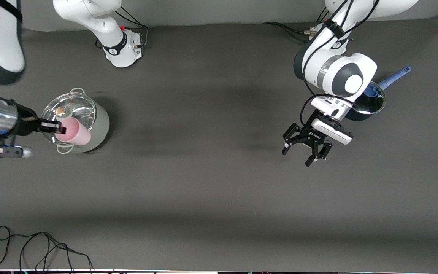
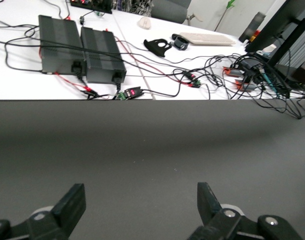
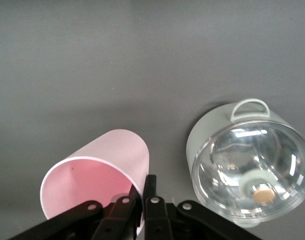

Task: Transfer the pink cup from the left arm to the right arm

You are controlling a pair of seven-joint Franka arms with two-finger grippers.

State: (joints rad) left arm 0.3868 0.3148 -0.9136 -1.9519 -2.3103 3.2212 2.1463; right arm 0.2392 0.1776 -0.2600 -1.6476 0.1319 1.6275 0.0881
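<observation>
The pink cup is held by the right gripper, pinched by its rim wall — one slim finger inside the mouth, one outside, as the right wrist view shows. It is carried roughly upright over the lidded grey pot at the right arm's end of the table, its long axis roughly vertical, base pointing down toward the table and mouth toward the holding wrist. The left gripper hangs over bare table near the blue saucepan, jaws spread wide and empty — well apart from the cup. By this look the handover is already made; only a set-down would remain.
</observation>
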